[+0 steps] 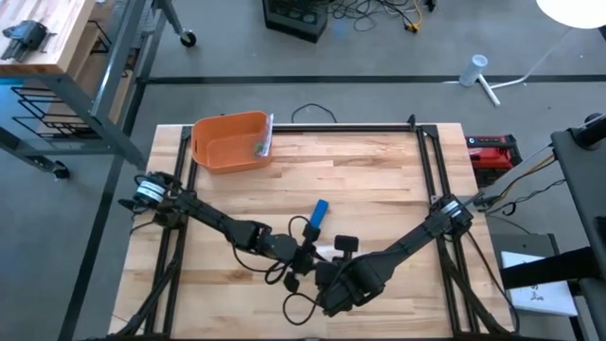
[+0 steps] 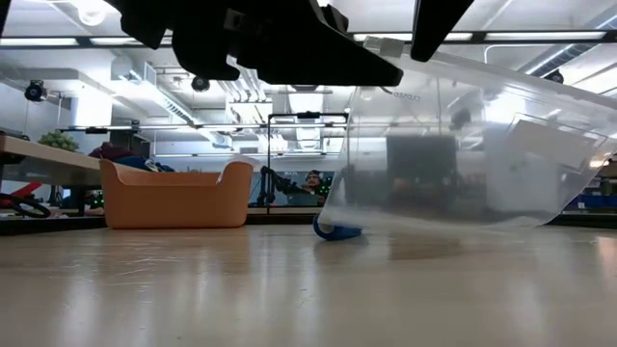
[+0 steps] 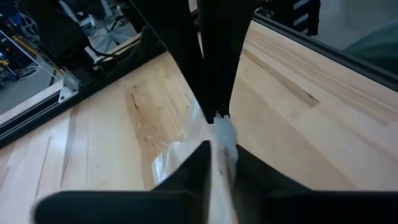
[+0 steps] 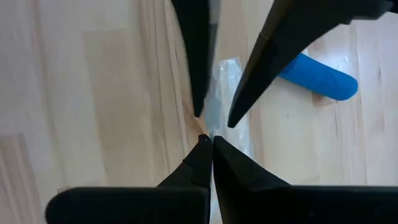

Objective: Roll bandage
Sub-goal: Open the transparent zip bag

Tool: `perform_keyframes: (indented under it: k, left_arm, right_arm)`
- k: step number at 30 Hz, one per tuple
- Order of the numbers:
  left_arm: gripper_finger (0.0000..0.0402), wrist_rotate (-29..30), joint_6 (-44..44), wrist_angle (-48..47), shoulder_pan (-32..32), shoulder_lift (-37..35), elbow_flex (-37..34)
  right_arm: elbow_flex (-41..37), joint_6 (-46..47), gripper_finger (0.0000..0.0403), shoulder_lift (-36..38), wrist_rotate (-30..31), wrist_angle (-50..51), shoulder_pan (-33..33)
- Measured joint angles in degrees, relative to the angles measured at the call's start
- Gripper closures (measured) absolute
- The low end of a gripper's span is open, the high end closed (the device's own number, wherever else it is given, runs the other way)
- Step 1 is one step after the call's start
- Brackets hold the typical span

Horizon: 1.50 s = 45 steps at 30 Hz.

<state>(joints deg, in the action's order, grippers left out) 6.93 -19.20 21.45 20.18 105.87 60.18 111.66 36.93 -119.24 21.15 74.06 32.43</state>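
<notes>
Centrally, blue bandage (image 1: 319, 214) rolled tight, lying flat on table (image 1: 379, 175)

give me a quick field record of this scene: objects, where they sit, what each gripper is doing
held item: clear plastic bag, lifted off the table, pinched by the right gripper
left gripper: near table centre, closing on the bag's edge
right gripper: facing the left one, shut on the same edge
blue bandage roll: lying on the wooden table, just beyond the grippers, partly inside the bag's low corner or behind it, cannot tell
orange plastic bin: far left part of table, upright, something small inside
</notes>
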Motion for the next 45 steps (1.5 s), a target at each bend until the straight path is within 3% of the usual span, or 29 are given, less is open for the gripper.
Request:
perform_keyframes:
  k: [3,9,15,22,27,34,40,43,45]
  left_arm:
    - [0.0393,0.0,0.0,0.0,0.0,0.0,0.0]
    - [0.0399,0.6,0.0,-1.5,0.0,-1.6,0.0]
    - [0.0401,1.6,1.9,-4.9,1.5,-3.6,0.0]
    - [0.0401,9.8,1.8,-4.6,6.2,-4.4,0.2]
    - [0.0401,16.1,1.7,-4.8,9.0,-6.6,0.2]
    - [0.0401,18.9,4.1,-4.9,10.5,-11.5,0.9]
    - [0.0401,19.7,6.8,-3.7,9.9,-16.8,2.5]
    - [0.0401,19.8,6.9,-3.7,9.2,-18.5,2.9]
    - [0.0401,19.8,7.0,-3.8,8.6,-19.2,2.9]
  right_arm:
    - [0.3,0.0,0.0400,0.0,1.2,0.0,0.6]
    - [0.5,0.3,0.0393,0.0,11.7,0.0,4.2]
    - [-1.7,7.8,0.0348,0.0,21.0,0.2,9.6]
    - [-5.7,16.2,0.0292,0.0,26.8,-2.1,14.8]
    - [-5.3,9.0,0.0270,0.0,36.3,-11.3,19.6]
    - [-3.7,2.6,0.0271,0.2,55.5,-9.6,26.0]
    - [-5.4,13.8,0.0292,0.3,56.5,-1.3,26.9]
    - [-7.4,15.0,0.0300,0.3,58.4,-5.0,26.1]
    - [-8.2,9.8,0.0304,0.3,59.9,-11.6,25.4]
